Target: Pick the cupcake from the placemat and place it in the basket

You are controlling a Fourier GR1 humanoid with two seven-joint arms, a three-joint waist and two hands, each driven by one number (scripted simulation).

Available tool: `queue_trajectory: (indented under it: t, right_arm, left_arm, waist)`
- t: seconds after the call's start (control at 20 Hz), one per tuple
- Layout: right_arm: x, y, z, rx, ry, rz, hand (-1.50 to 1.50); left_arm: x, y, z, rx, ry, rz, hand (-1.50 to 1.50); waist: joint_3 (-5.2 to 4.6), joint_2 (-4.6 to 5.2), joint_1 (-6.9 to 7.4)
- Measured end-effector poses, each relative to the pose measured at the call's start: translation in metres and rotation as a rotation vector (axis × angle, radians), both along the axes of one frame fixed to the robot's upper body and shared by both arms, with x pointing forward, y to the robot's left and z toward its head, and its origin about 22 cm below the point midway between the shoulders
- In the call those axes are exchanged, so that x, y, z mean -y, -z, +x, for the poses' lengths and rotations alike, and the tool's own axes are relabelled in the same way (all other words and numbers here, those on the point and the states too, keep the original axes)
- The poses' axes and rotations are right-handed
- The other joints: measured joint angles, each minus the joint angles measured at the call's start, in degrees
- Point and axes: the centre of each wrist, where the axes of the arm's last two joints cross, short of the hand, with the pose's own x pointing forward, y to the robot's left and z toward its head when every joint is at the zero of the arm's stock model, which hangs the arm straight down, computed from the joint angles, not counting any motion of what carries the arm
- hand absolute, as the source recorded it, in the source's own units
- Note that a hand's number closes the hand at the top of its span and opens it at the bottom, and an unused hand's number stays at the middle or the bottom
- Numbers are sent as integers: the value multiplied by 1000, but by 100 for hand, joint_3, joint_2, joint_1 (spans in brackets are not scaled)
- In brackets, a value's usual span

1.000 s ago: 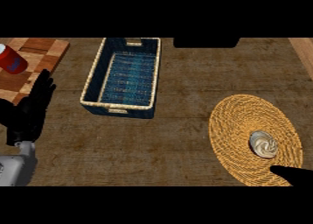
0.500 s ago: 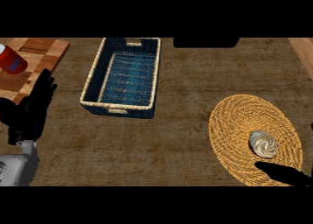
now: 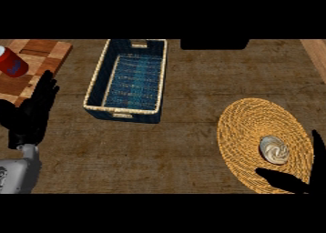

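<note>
Dim, even light — soft shadows

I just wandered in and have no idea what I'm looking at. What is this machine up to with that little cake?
The robot is setting up to pick up the cupcake, which sits on the round woven placemat. Its right hand is open at the lower right, thumb and fingers on either side of the cupcake but not closed on it. The basket it should go into lies further left. The left hand rests open at the left edge, beside a wooden board with a red can.
</note>
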Motion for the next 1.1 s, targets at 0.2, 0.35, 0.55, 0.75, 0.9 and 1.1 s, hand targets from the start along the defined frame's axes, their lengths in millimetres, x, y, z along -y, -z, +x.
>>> queue_trajectory:
  t: [0.2,0.35,0.55,0.75,0.9,1.1]
  right_arm:
    - [3,3,3,-13,9,-4,-150]
    - [2,12,8,-42,24,-17,-150]
    - [3,21,10,-72,28,-24,-150]
    - [9,24,15,-86,26,-29,-150]
    - [10,26,17,-93,21,-29,-150]
    - [10,35,19,-102,13,-28,-150]
  left_arm:
    - [3,0,1,4,1,6,0]
    - [2,0,1,-2,0,6,0]
    - [2,-6,-2,2,-1,9,0]
    - [4,1,-5,3,-1,10,0]
    - [6,8,-6,3,-1,9,0]
    - [0,4,-6,4,-2,4,0]
  waist:
    - [1,1,-2]
    - [0,1,4]
    - [1,0,5]
    - [2,1,4]
    - [0,0,3]
    - [1,1,4]
